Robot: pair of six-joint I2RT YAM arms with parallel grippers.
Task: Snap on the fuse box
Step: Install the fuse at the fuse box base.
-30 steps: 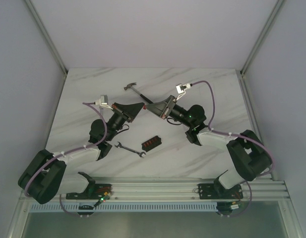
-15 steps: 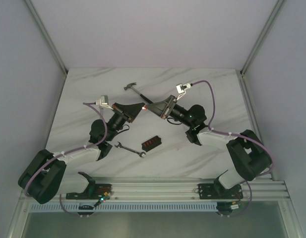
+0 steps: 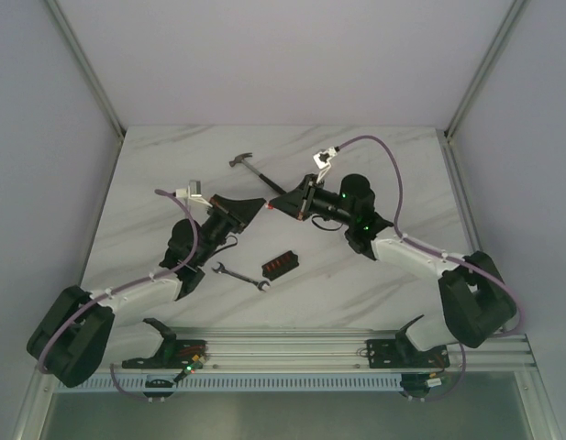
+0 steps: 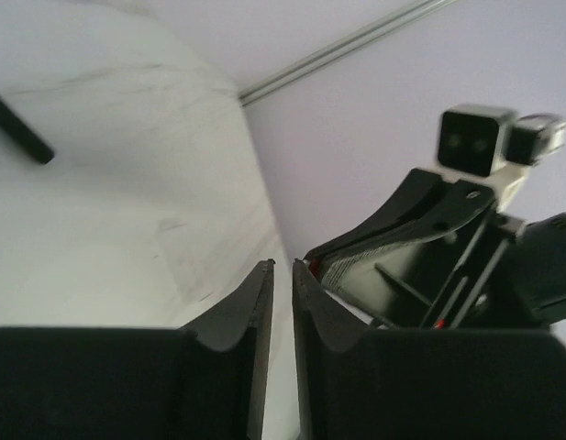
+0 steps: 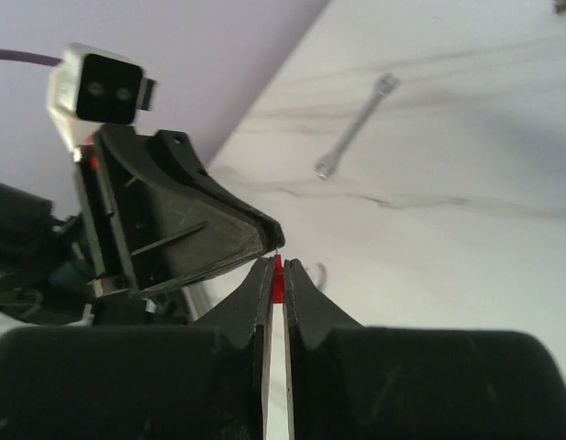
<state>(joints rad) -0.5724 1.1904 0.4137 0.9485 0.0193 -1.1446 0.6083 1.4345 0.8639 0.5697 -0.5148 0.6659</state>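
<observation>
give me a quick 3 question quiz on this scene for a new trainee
1. True or false: the fuse box is lifted off the table.
2. What does the right gripper pinch at its tips? A) a screw B) a small red piece C) nothing
3. Fill in: in the top view, the wrench lies on the ___ arm's side of the fuse box.

Key: 1 false, it sits on the table; 2 B; 3 left.
</observation>
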